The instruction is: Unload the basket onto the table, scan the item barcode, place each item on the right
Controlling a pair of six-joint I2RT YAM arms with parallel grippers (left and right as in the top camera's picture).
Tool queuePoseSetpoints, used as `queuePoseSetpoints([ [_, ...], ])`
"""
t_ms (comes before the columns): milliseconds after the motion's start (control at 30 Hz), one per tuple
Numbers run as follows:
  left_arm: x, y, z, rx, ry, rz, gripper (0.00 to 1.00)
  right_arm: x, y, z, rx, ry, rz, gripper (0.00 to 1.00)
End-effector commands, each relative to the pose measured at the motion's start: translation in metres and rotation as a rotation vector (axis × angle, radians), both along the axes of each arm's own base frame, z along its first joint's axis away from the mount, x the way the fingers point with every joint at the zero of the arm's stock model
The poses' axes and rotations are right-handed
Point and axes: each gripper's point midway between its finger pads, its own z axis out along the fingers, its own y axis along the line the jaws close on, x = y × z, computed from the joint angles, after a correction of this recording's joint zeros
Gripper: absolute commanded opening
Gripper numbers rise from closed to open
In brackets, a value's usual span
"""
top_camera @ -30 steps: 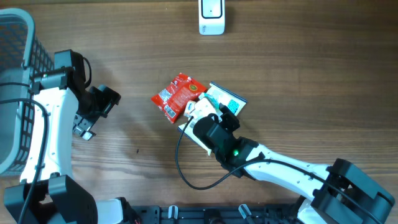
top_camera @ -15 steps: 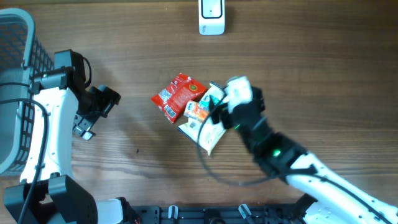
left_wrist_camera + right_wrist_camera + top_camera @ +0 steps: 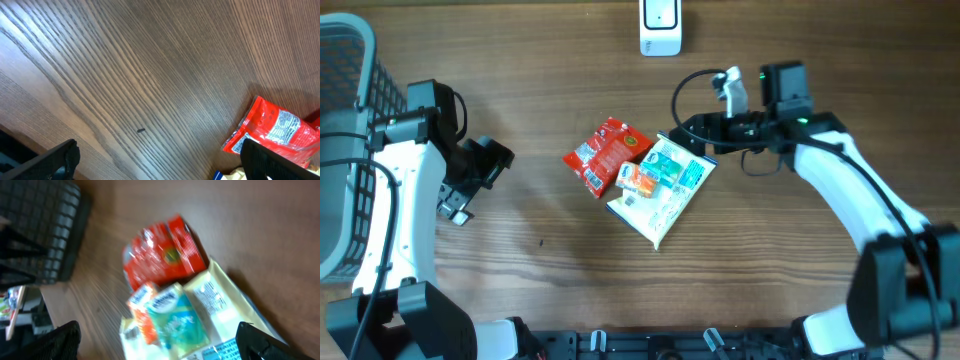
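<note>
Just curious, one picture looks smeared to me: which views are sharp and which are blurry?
Right wrist view: blurred, the red packet and its print smeared. Left wrist view: sharp, the table grain crisp. Overhead view: clear, evenly lit, only soft shadows.

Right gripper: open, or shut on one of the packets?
Open, holding nothing. The right gripper shows its black fingers spread wide, and the red foil packet lies on the wooden table beyond them.

Bare tabletop (image 3: 535, 215) lies open left of the red packet (image 3: 608, 155). The basket (image 3: 340, 120) blocks the far left edge; the white scanner (image 3: 660, 27) stands at the back.
</note>
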Motion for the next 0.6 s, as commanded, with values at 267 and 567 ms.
queuePoseSetpoints([
  [267, 0.000, -0.001, 0.000, -0.008, 0.000, 0.012, 1.00, -0.005, 0.022, -0.082, 0.115, 0.192, 0.103, 0.88],
  [567, 0.000, -0.001, 0.000, -0.008, -0.001, 0.012, 1.00, 0.006, 0.017, -0.076, 0.068, 0.191, 0.050, 0.70],
])
